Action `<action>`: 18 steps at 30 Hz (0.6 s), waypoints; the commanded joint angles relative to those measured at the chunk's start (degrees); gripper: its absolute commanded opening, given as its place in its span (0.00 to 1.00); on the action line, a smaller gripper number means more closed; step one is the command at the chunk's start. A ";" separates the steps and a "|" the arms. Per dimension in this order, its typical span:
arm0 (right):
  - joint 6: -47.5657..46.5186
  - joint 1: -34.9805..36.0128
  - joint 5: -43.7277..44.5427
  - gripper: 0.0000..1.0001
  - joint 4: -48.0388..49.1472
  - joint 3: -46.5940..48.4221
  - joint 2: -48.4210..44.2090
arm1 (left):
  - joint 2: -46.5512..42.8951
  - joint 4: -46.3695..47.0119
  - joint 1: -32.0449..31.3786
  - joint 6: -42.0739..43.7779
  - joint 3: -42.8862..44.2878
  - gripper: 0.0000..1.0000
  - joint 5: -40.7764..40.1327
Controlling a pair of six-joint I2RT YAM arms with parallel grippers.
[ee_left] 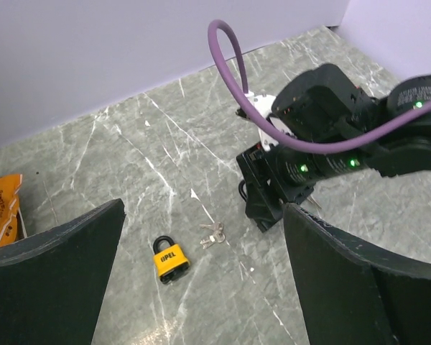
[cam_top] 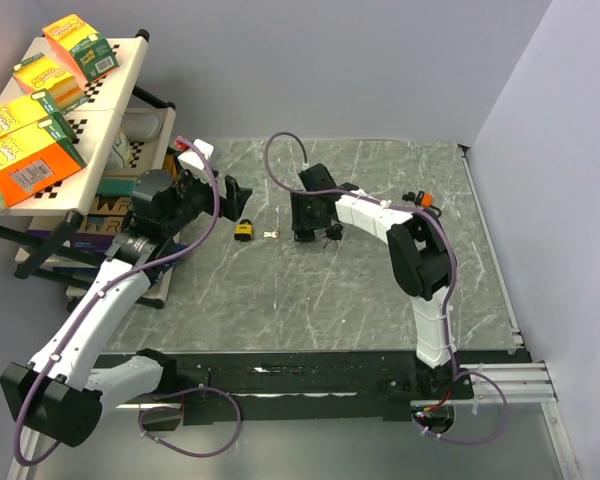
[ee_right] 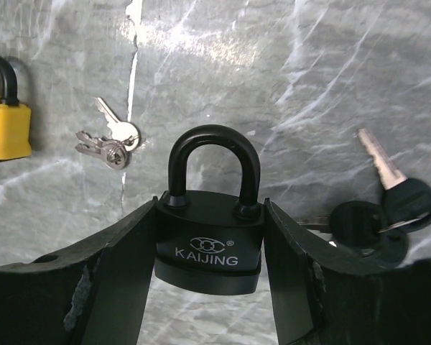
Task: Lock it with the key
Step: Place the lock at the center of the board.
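My right gripper (ee_right: 210, 206) is shut on a black padlock (ee_right: 210, 248) marked KAIJING, its shackle pointing away from the wrist and seated in both holes. A bunch of black-headed keys (ee_right: 388, 210) lies on the table just right of it. A yellow padlock (ee_left: 169, 259) and a small bunch of silver keys (ee_left: 212, 235) lie on the marble table to the left. My left gripper (ee_left: 202, 208) hovers open above them, holding nothing. From above, the right gripper (cam_top: 310, 232) sits right of the silver keys (cam_top: 270, 235) and yellow padlock (cam_top: 243, 230).
A shelf rack (cam_top: 100, 110) with several yellow and orange boxes (cam_top: 30, 165) stands at the table's left edge, close behind my left arm. An orange packet (ee_left: 1, 215) shows at the left. Walls close the back and right sides.
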 commanded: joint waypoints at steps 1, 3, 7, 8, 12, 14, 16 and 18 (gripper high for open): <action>4.56 0.84 1.28 0.00 0.59 3.61 1.17 | 0.84 3.69 -0.03 -1.71 -0.55 0.96 -2.51; 4.74 0.84 3.03 0.00 0.50 3.61 1.69 | 1.19 3.96 -0.03 -1.98 -0.55 0.96 -2.69; 4.39 0.84 5.41 0.00 0.06 3.61 3.01 | 1.45 4.13 -0.03 -2.07 -0.72 0.96 -2.25; 4.30 0.84 5.76 0.01 -0.03 3.70 3.10 | 1.37 4.22 -0.03 -2.15 -0.99 0.96 -2.25; 3.95 0.93 7.16 0.02 -0.12 3.70 3.80 | 1.37 4.49 -0.03 -2.33 -1.43 0.96 -2.17; 3.51 0.75 7.69 0.02 -0.29 3.96 4.16 | 1.28 4.49 0.05 -2.24 -1.69 0.96 -2.17; 2.99 0.67 8.74 0.02 -0.56 3.96 4.16 | 1.19 4.75 -0.03 -1.98 -1.87 0.96 -2.17; 2.81 0.40 9.45 0.02 -0.65 3.79 4.07 | 1.10 4.84 -0.03 -1.80 -2.04 0.96 -2.17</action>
